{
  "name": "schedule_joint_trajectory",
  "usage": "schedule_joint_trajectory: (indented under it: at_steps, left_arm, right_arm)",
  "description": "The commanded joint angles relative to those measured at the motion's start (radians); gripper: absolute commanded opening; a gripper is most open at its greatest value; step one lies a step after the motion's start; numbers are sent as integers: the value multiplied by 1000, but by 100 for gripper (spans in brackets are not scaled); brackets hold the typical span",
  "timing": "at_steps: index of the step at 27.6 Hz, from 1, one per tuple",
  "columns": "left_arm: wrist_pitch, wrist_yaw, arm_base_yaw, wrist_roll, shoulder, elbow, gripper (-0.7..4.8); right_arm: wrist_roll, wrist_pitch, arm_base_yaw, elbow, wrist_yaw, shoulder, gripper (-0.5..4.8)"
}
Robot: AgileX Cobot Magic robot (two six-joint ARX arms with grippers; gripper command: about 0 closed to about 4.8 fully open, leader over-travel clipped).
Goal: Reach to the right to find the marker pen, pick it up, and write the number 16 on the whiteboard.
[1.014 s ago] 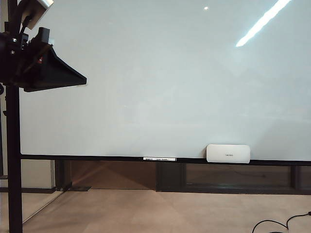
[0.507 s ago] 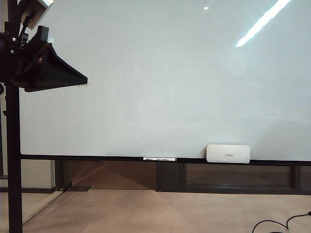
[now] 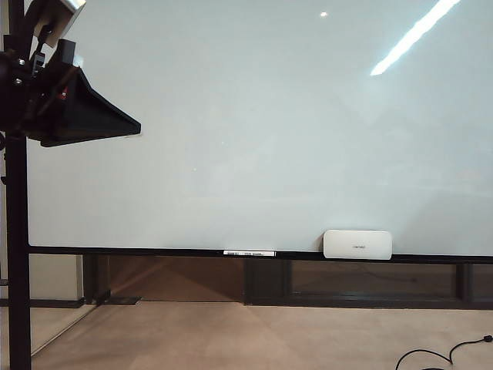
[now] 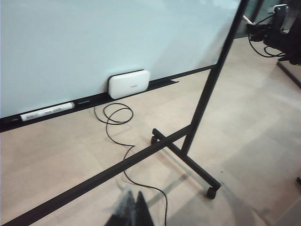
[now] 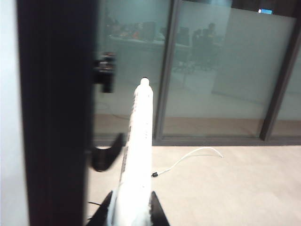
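The left gripper (image 4: 130,209) is showing only as two dark, pointed, blurred fingertips. The right gripper (image 5: 130,212) is showing two black tapering fingers (image 5: 157,213). In the exterior view, a black wedge-shaped housing (image 3: 81,116) with cables is jutting from the left arm.

You get no readable text here: small marks on the white block (image 3: 357,244) and the tray's strip label (image 3: 249,253) stay illegible.
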Motion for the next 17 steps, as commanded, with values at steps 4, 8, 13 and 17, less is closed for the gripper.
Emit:
schedule_joint_trajectory:
  at_steps: [4,8,13,17]
  left_arm:
    - [6,48,-1,-34,-3,3,-5]
    - [6,70,-1,-60,-4,3,-5]
    - [13,121,-1,-135,-7,3,-5]
    - [14,164,-1,-165,-17,3,-5]
  right_arm:
    - [194,39,-27,-48,-38,-116,-1]
    - [214,39,-44,-158,-22,-227,-1]
    - [240,39,-63,-386,9,-464,-1]
    - [237,38,-63,-507,83,-622,-1]
